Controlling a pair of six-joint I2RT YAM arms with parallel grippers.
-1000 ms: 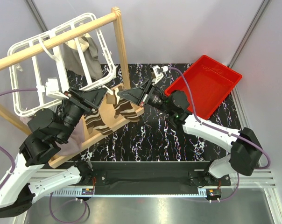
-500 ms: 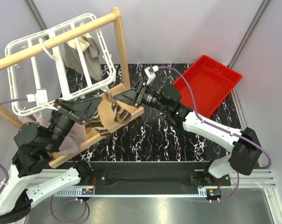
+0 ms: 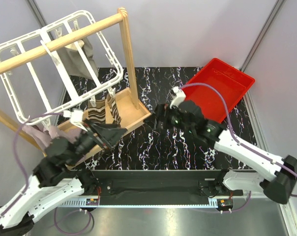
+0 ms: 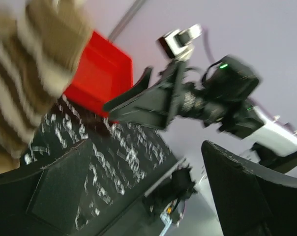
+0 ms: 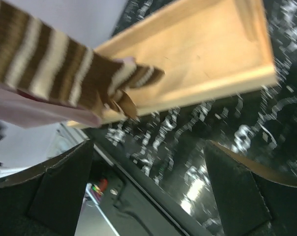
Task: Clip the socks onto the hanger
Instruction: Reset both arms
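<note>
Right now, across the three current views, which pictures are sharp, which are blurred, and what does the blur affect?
Top external view: evenly lit, with the hanger and socks crisp but both moving grippers blurred. Left wrist view: strong motion blur smears the socks and the red tray. Right wrist view: milder blur softens the socks' stripes and the wooden tray's edge.

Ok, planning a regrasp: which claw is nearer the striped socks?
Left. The left claw is open just on the near side of the hanging socks. The right claw, also open, is farther off to their right.
</note>
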